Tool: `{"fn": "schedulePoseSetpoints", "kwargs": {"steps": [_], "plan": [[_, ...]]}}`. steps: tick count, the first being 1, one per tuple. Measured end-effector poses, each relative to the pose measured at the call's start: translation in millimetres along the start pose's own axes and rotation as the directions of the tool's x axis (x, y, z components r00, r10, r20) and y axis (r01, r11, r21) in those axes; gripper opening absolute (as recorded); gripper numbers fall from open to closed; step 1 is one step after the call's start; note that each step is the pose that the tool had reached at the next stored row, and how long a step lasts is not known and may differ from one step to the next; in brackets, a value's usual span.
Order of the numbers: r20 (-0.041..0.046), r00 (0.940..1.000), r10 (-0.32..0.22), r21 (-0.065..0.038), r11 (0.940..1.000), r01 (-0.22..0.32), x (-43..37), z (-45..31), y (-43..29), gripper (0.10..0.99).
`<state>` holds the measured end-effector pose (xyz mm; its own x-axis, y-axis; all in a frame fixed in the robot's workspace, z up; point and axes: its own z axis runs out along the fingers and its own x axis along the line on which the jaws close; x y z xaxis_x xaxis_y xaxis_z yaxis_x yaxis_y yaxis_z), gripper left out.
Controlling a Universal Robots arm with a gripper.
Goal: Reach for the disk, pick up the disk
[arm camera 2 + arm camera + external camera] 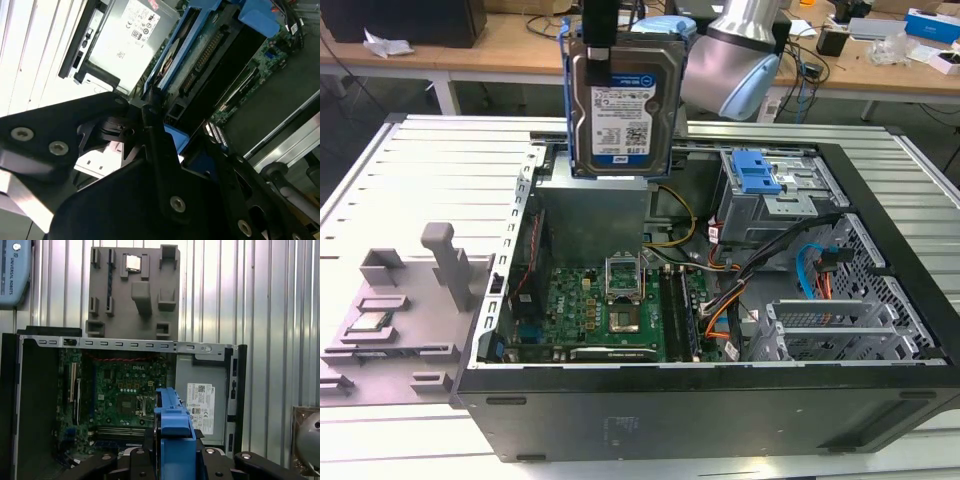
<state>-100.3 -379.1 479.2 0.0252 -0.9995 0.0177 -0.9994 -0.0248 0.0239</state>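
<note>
One disk (622, 100) hangs upright above the open case (880, 330), clamped in the gripper (603, 45). The exterior view shows its barcode label; the first wrist view shows its blue rail (174, 430) edge-on.

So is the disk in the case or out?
Out: the disk hangs upright above the open case, held by the claw.
</note>
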Motion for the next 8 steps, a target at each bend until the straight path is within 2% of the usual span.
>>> {"fn": "schedulePoseSetpoints", "kwargs": {"steps": [3,5,7,8], "plan": [[0.0001,1.0000,0.000,0.000,1.0000,0.000,0.2,-0.2,-7.6,0.369],[0.0000,1.0000,0.000,0.000,1.0000,0.000,0.4,-0.3,-15.7,0.369],[0.0001,1.0000,0.000,0.000,1.0000,0.000,0.8,-0.7,-32.5,0.369],[0.0000,1.0000,0.000,0.000,1.0000,0.000,0.9,-0.8,-35.1,0.369]]}}
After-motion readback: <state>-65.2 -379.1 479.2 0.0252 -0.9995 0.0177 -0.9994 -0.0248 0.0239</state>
